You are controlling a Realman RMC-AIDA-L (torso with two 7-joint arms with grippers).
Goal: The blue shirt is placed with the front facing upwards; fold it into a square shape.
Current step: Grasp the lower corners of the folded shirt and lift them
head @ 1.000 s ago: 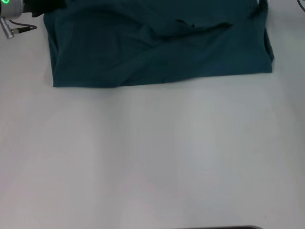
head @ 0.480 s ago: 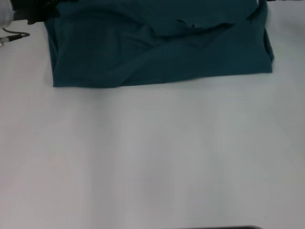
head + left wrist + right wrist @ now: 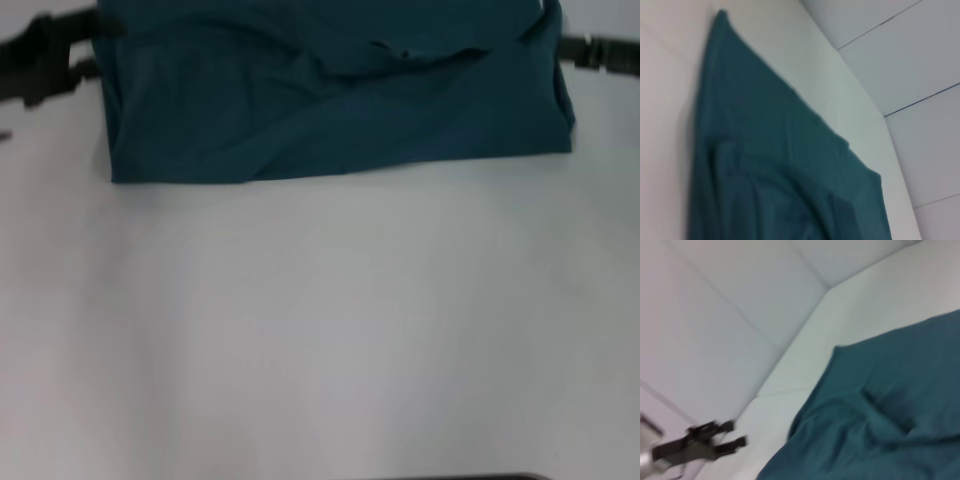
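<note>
The blue shirt (image 3: 340, 100) lies folded into a wide band on the far part of the white table (image 3: 320, 330), plain teal side up, with creases across its middle. It also fills part of the left wrist view (image 3: 765, 165) and the right wrist view (image 3: 890, 410). My left gripper (image 3: 93, 47) hovers just off the shirt's left edge, open and holding nothing. The right wrist view shows the left gripper (image 3: 739, 433) from afar, its two fingers apart. My right gripper (image 3: 580, 50) is just off the shirt's right edge.
Bare white tabletop stretches from the shirt's near edge toward me. A dark strip (image 3: 470, 477) shows at the bottom edge of the head view. Pale wall panels (image 3: 910, 60) stand behind the table.
The left gripper has come off the shirt's far left corner and moved outward to the left. The right gripper has come into view at the right edge. The shirt lies as before.
</note>
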